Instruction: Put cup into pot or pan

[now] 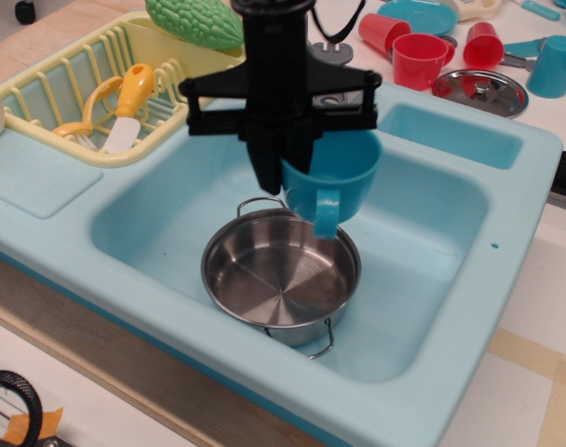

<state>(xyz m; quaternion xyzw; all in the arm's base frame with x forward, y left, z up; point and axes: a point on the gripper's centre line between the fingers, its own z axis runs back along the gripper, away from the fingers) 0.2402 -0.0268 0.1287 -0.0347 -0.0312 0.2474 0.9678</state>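
Note:
The large blue cup (334,182) with a loop handle hangs upright in the air, held at its left rim by my black gripper (285,168), which is shut on it. The cup hovers above the far right part of the shiny steel pan (278,275). The pan sits in the light-blue sink basin (423,270), its two wire handles at the far and near sides. The pan is empty. The cup's handle points toward the camera.
A yellow dish rack (69,84) with a yellow utensil stands at the back left, with a green vegetable toy (195,20) on its corner. Red cups (418,56), a steel lid (478,88) and a small light-blue cup (551,65) sit behind the sink.

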